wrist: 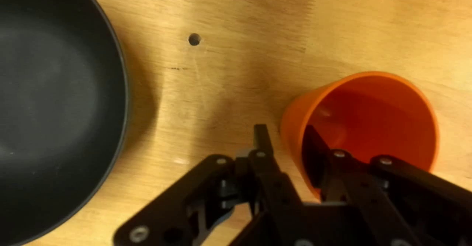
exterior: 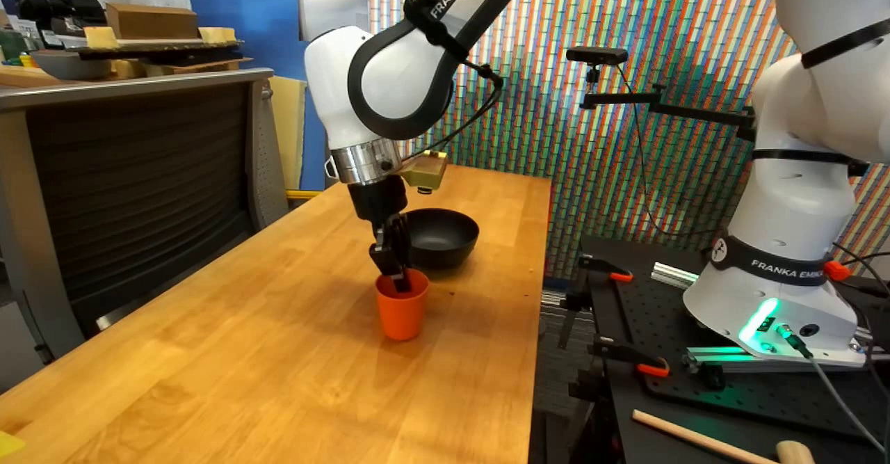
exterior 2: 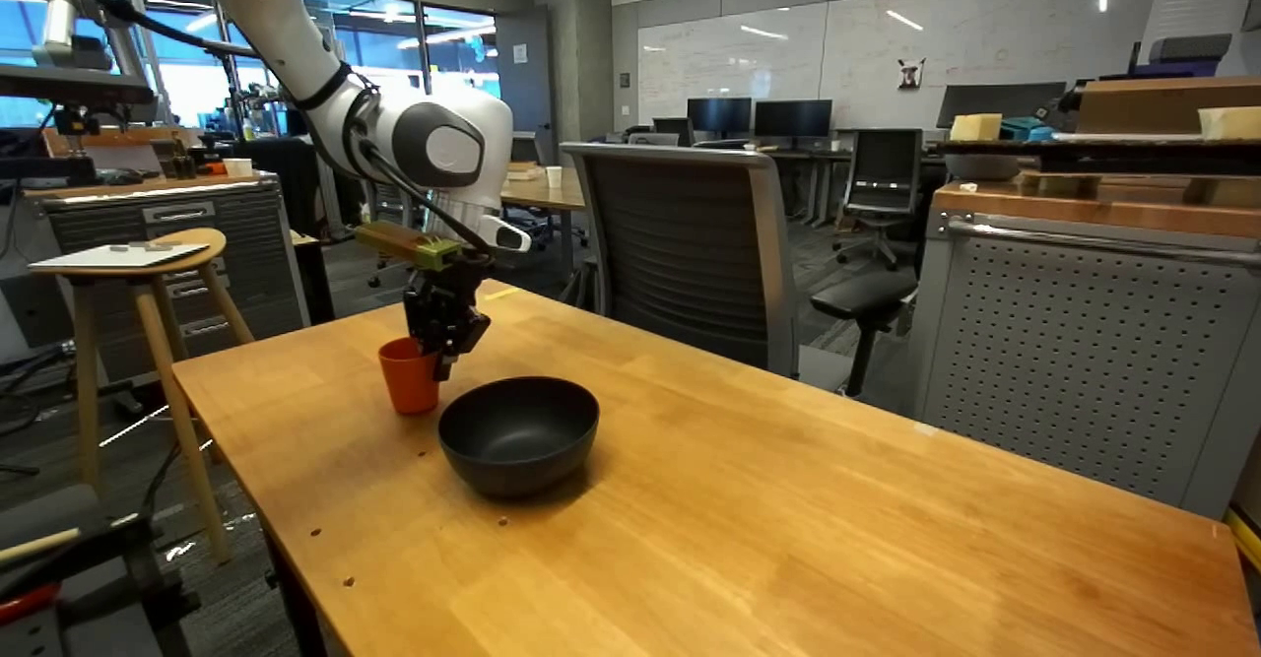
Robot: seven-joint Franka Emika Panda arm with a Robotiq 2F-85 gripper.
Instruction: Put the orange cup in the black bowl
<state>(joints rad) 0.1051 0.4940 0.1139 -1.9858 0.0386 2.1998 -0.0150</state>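
The orange cup (exterior: 403,316) stands upright on the wooden table. It also shows in an exterior view (exterior 2: 408,383) and at the right of the wrist view (wrist: 379,109). The black bowl (exterior: 445,241) stands a short way from the cup, also seen in an exterior view (exterior 2: 517,468) and at the left of the wrist view (wrist: 44,91); its visible inside is bare. My gripper (wrist: 285,128) is partly open around the cup's wall on the bowl side. One finger is inside the cup, the other outside, with a gap to the wall. Its fingertips point down in an exterior view (exterior: 399,282).
The wooden table (exterior 2: 788,499) has small holes near the bowl. A dark office chair (exterior 2: 690,253) stands close to the table's long edge. A black bench (exterior: 612,408) with clamps and another robot arm (exterior: 779,241) lies beyond the opposite edge.
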